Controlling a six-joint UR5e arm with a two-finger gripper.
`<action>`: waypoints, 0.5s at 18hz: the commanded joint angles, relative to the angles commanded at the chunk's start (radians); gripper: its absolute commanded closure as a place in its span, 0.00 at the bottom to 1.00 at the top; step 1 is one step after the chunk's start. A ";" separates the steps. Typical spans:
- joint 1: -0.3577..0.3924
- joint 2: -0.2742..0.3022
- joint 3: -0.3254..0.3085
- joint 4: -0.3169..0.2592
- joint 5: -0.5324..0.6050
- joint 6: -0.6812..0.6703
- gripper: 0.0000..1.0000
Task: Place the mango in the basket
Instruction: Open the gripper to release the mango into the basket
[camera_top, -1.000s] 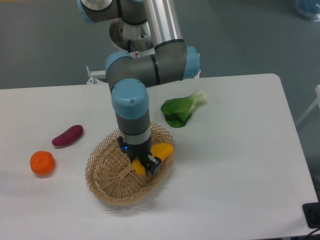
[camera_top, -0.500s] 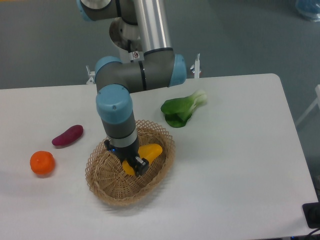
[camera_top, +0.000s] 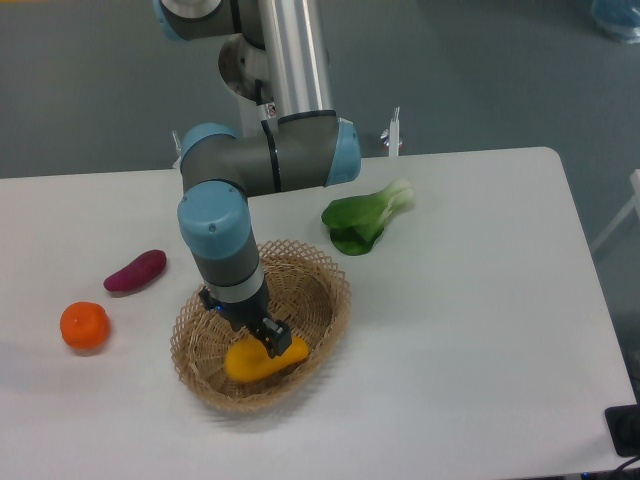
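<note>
The mango (camera_top: 258, 361), yellow shading to orange, lies low inside the tan wicker basket (camera_top: 325, 300), near its front wall. My gripper (camera_top: 265, 340) reaches down into the basket and its dark fingers are opening over the mango's upper side. The wrist hides the mango's far end and part of the basket floor.
A purple sweet potato (camera_top: 135, 270) and a round orange tangerine (camera_top: 84, 326) lie left of the basket on the white table (camera_top: 480, 330). A green leafy vegetable (camera_top: 365, 220) lies behind the basket to the right. The arm's grey and blue links rise from the back edge.
The gripper has carried the mango leftward and down, from over the basket's right rim to deep inside the basket near its front. The arm's elbow swung left.
</note>
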 joint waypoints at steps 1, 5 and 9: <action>0.000 0.003 -0.002 0.000 0.000 -0.003 0.00; 0.002 0.006 -0.005 0.015 0.006 -0.008 0.00; 0.032 0.017 -0.006 0.014 0.002 0.000 0.00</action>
